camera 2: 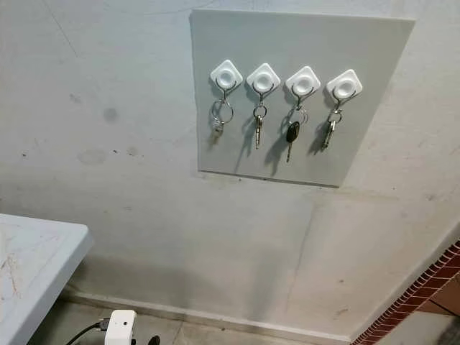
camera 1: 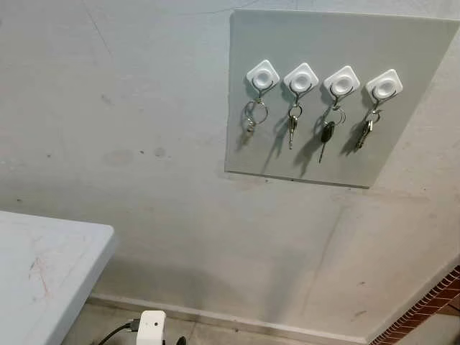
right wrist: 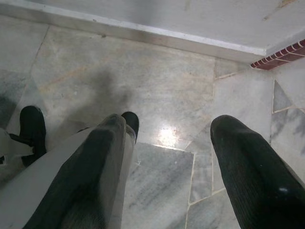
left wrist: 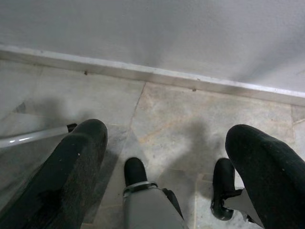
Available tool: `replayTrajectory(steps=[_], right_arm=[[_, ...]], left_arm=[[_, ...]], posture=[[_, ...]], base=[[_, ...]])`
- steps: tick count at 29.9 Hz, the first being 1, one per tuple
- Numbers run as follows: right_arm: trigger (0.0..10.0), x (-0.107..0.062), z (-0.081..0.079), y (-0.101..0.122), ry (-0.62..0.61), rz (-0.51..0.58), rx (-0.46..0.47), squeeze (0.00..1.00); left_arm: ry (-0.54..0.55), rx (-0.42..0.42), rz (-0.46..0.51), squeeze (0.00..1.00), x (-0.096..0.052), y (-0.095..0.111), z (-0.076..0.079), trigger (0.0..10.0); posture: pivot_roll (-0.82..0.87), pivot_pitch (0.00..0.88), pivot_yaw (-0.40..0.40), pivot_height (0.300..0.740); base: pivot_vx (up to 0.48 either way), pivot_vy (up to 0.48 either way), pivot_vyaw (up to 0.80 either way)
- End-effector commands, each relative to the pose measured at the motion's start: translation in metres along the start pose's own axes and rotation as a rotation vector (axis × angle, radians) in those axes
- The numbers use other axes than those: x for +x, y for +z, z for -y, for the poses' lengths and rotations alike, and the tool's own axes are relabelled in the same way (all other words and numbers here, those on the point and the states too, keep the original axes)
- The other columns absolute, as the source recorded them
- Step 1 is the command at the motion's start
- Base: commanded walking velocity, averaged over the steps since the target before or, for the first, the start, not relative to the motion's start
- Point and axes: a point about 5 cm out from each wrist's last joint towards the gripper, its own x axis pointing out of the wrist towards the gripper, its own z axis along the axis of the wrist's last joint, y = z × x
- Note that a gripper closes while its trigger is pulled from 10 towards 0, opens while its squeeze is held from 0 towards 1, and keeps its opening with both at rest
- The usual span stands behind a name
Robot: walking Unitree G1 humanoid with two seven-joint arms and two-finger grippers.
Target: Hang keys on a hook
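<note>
Both end effectors, left end effector (left wrist: 164, 167) and right end effector (right wrist: 167, 157), hang spread and empty over the floor (right wrist: 157, 81). Keys (camera 1: 327, 136) occupy all four hooks (camera 1: 342, 83) across the wall board (camera 1: 417, 86). Judgement: hanging complete; nothing left to grasp.

Wall (camera 1: 144, 108) pale grey-beige, faintly smudged with darker spots; board (camera 1: 417, 50) on it a plain light grey-green; four hooks (camera 1: 301, 79) white, diamond-shaped pads with round centres; keys (camera 1: 292, 128) silver metal on silver rings, one key (camera 1: 327, 134) with a black head; surface (camera 1: 43, 266) white with faint reddish scratch marks; left pincer housing white with a black cable; skirting (left wrist: 143, 71) off-white; floor (right wrist: 143, 71) marbled grey and beige with thin dark veins and pale joints; brick strip (right wrist: 281, 56) red with light mortar lines; left pincer (left wrist: 167, 162) fingers black; right pincer (right wrist: 167, 167) fingers black, dull sheen.
</note>
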Motion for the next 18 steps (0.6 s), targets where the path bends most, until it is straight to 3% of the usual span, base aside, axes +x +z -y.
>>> replayTrajectory(steps=[1, 6, 18], right_arm=[[10.0, 0.0004, 0.0012, 0.0012, -0.005, -0.001, 0.005, 0.00], [10.0, 0.0004, 0.0013, 0.0011, -0.005, -0.003, 0.008, 0.00], [10.0, -0.0006, 0.0043, -0.0023, -0.010, -0.015, 0.014, 0.00]], left_arm=[[0.008, 0.006, -0.010, 0.00, -0.0001, -0.0004, -0.0024, 10.0], [0.008, 0.007, -0.015, 0.00, -0.0004, -0.0016, -0.0027, 10.0], [0.007, 0.004, -0.028, 0.00, -0.0007, -0.0043, -0.0012, 10.0]], posture=[[-0.03, 0.000, -0.010, 0.740], [-0.03, 0.000, -0.011, 0.740], [-0.03, 0.000, -0.014, 0.740]], base=[[0.000, 0.000, 0.00], [0.000, -0.158, 0.00], [0.000, -0.329, 0.00]])
